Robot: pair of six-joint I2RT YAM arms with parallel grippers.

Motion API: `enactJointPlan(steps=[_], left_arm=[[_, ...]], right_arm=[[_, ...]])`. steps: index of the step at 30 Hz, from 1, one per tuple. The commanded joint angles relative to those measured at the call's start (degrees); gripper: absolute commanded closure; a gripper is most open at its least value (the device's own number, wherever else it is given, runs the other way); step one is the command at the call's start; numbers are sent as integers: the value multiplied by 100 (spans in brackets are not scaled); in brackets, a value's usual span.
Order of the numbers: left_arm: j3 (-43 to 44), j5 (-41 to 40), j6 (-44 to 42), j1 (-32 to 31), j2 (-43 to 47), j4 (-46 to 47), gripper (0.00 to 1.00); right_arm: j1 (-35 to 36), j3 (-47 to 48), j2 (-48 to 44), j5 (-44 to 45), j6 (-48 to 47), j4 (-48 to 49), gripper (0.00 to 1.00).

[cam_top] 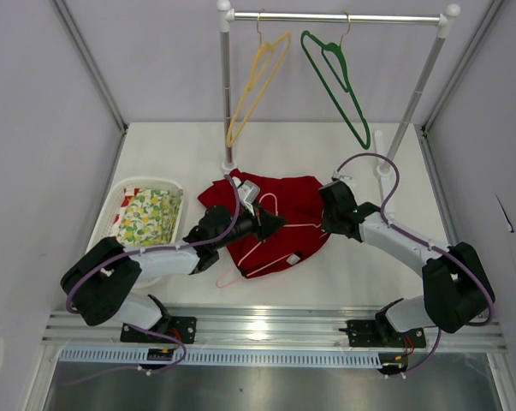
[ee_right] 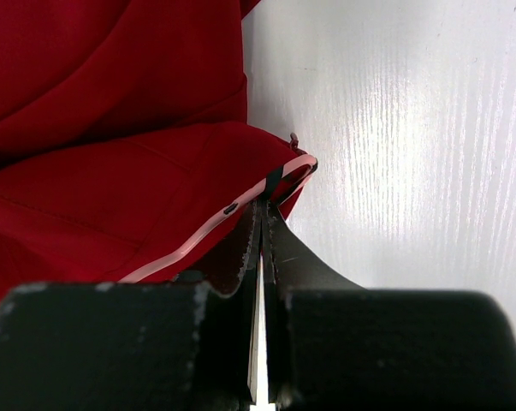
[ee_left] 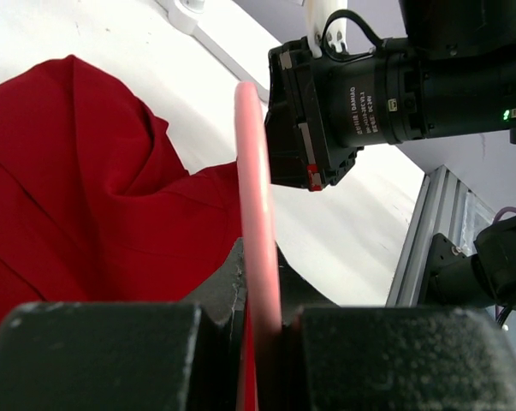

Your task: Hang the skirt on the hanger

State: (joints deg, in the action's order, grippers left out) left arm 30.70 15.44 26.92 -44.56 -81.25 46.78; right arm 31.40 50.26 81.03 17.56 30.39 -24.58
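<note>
The red skirt [cam_top: 287,201] lies crumpled on the white table, mid-field. The pale pink hanger [cam_top: 232,276] lies across it, hook toward the back. My left gripper [cam_top: 270,224] is over the skirt's left part, shut on the hanger's pink bar [ee_left: 256,197], which stands up between the jaws [ee_left: 262,321]; the skirt [ee_left: 69,188] lies to its left. My right gripper [cam_top: 328,210] is at the skirt's right edge. In the right wrist view its jaws [ee_right: 264,210] are shut, pinching the skirt's corner [ee_right: 112,128] where the hanger's end [ee_right: 198,233] pokes out.
A white basket [cam_top: 121,193] holding yellow-green floral cloth [cam_top: 148,216] sits at the left. A rack stands at the back with a yellow hanger [cam_top: 256,81] and a dark green hanger [cam_top: 339,81]; its posts [cam_top: 226,103] rise just behind the skirt.
</note>
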Motion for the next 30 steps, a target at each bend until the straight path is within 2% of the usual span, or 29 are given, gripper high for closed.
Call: enactJointPlan(steps=[1,9,25,30], left_arm=[[33,301,7,-71,-13,840,100],[-73,126,121,-71,-145,1254,100],[-494,-744,569,-71,-558,2632,100],[-574,-1130,569,-80,-550,2748,100]], right_arm=[[-46,-43,-237,45,37,94,100],[-125,-51,-343,54,-16,-20,100],[-248,-183,-387,142,-95,-205,100],[-292,-175,-431,160,-130,-267,100]])
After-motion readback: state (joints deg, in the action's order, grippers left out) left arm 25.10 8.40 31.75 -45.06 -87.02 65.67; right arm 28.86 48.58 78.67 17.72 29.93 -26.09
